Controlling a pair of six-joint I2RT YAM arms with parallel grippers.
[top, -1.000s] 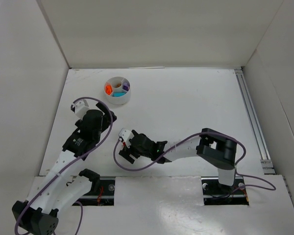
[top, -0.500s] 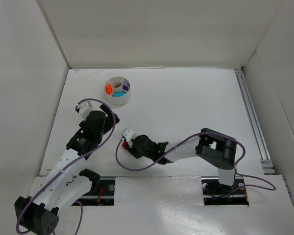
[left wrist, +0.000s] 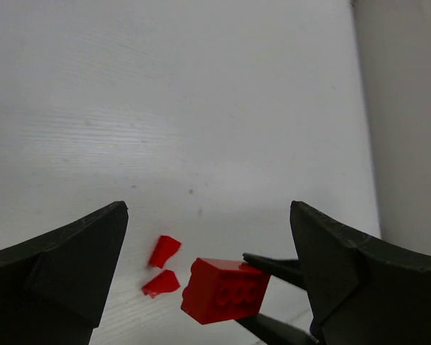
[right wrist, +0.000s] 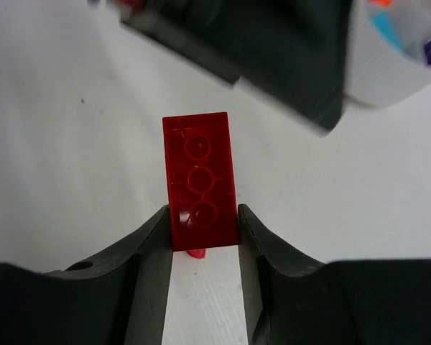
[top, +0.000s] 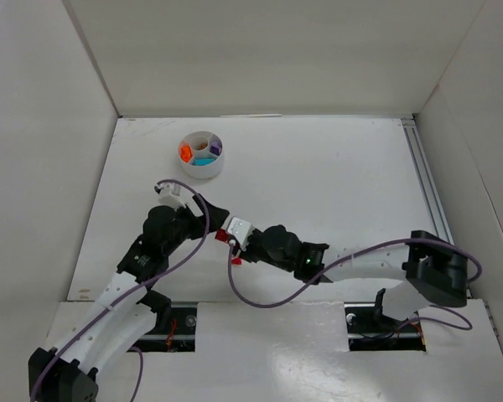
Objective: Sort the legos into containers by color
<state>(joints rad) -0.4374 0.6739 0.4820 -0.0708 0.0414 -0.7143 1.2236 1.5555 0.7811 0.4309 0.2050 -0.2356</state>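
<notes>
My right gripper [right wrist: 201, 215] is shut on a red lego brick [right wrist: 200, 180], which stands out past the fingertips, underside tubes facing the camera. In the top view the brick [top: 223, 235] is held at table centre-left by the right gripper [top: 230, 238]. My left gripper [left wrist: 208, 210] is open and empty, its jaws wide but not yet around the same brick [left wrist: 223, 290]; in the top view it [top: 212, 214] sits just beside the brick. Two small red pieces [left wrist: 162, 251] lie on the table by the brick. The white round dish [top: 201, 154] stands at the far left.
The dish holds orange pieces [top: 185, 152], a teal piece [top: 203, 162] and a purple piece [top: 215, 149] in separate compartments; its wall shows in the right wrist view [right wrist: 391, 68]. White walls enclose the table. A metal rail [top: 432, 201] runs along the right side.
The right gripper closed on the red brick and carried it a little up and right. The left gripper swung right and toward it, now just short of the brick.
</notes>
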